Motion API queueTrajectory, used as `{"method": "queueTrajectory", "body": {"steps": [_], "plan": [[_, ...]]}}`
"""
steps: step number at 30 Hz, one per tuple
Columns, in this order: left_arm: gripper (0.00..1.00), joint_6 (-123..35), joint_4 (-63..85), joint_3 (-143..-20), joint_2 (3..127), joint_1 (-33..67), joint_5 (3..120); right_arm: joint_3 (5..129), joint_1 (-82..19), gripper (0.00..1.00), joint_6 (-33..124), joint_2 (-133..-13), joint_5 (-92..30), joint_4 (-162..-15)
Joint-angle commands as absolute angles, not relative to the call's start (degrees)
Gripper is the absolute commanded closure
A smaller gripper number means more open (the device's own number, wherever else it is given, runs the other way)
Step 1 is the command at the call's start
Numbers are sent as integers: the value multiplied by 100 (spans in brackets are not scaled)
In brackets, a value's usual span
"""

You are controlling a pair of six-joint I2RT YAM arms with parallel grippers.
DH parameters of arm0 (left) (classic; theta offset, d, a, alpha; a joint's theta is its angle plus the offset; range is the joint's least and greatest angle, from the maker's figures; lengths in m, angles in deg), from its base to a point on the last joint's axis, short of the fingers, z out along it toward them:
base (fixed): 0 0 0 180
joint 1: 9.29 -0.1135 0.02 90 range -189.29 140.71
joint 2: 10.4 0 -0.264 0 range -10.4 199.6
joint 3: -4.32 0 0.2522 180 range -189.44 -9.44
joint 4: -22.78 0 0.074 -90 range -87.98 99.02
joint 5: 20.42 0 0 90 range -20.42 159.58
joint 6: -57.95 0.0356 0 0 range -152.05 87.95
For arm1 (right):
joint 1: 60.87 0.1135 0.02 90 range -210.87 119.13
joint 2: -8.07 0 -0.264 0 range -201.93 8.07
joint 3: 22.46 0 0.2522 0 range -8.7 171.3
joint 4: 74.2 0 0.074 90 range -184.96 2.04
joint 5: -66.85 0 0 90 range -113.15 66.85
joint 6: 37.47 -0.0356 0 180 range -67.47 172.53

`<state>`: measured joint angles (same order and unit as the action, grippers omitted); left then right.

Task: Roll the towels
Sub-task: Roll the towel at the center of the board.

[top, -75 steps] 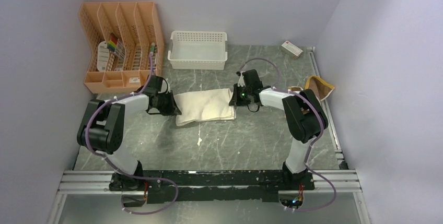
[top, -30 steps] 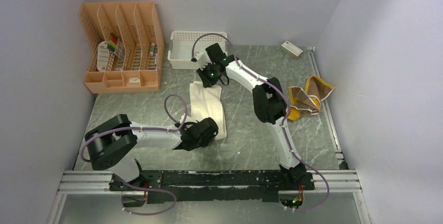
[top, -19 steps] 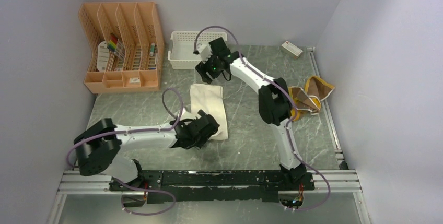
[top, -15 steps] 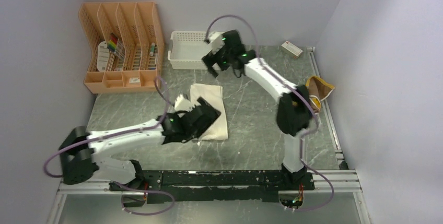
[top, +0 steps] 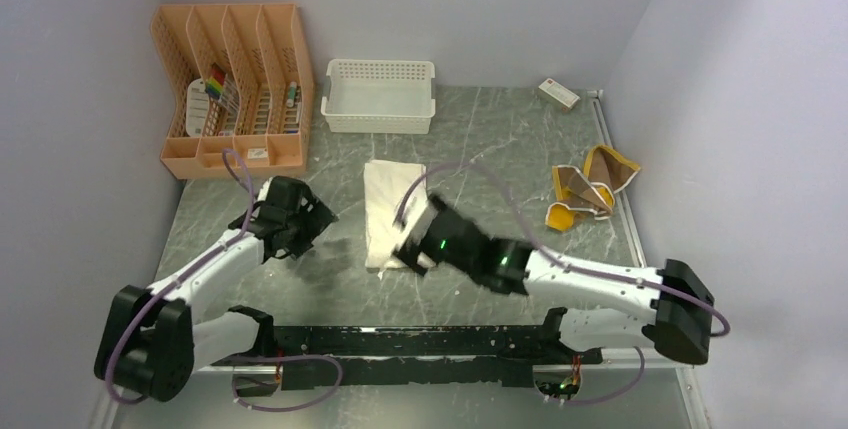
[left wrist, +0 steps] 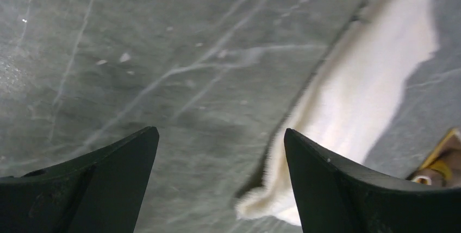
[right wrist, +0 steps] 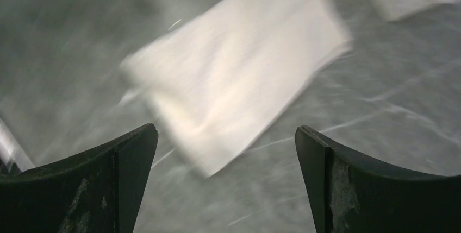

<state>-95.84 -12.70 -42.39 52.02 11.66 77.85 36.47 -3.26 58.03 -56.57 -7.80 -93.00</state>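
The white towel (top: 388,204) lies folded into a long flat strip in the middle of the table, one end toward the basket and one toward me. My right gripper (top: 410,246) hovers open over its near end; the right wrist view shows the white towel (right wrist: 234,86) ahead of the open right gripper (right wrist: 226,130), held by nothing. My left gripper (top: 314,221) is open to the left of the strip and apart from it. In the left wrist view the white towel (left wrist: 369,92) lies past the open left gripper (left wrist: 220,132). The mustard-yellow towel (top: 590,187) sits crumpled at the right.
A white lattice basket (top: 379,95) stands at the back centre, with an orange file organiser (top: 232,84) at the back left. A small box (top: 558,94) lies at the back right. A metal rail (top: 400,344) runs along the near edge.
Both grippers opened and let go of the white towel. The right arm swung from the far end by the basket down to the near end. The left arm drew back to the left.
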Motion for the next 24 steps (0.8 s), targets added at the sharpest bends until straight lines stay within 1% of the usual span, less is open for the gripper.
{"method": "queueTrajectory", "body": {"steps": [1,6,13,18,24], "plan": [[4,-8885,30,-3868,5695,636,6255,3159,1049,0,6251,-5786,257,-9108],[5,-8714,652,-3783,6028,598,6023,3140,1191,1,6808,-6445,-2,-9050],[7,-8515,827,-3647,6038,592,5749,3209,1168,9,7484,-7646,-162,-8892],[7,-8430,782,-3474,5815,592,5572,3297,802,15,7538,-8084,-580,-8625],[8,-8377,702,-3335,5570,592,5463,3553,344,25,7665,-8387,-1049,-8753]]}}
